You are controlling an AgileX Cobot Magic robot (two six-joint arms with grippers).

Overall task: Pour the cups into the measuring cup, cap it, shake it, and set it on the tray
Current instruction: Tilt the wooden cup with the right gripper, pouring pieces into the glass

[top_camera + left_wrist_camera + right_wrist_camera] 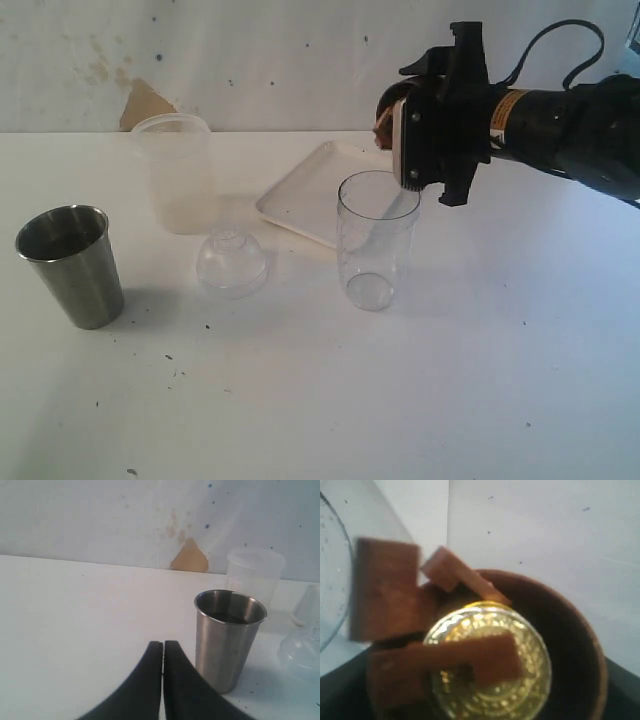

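While the right gripper [398,135] clasps the tipped wooden cup [580,630] over the measuring cup [377,245], brown blocks [385,595] and apparently a gold disc [490,680] crowd its mouth; left gripper [163,649] closed, empty, beside the steel tumbler [229,642].

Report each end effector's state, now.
Left end effector: shut, empty, beside the tapered grey steel tumbler.
Right end effector: gripping the small round brown wooden cup, tipped over the tall clear plastic measuring cup.
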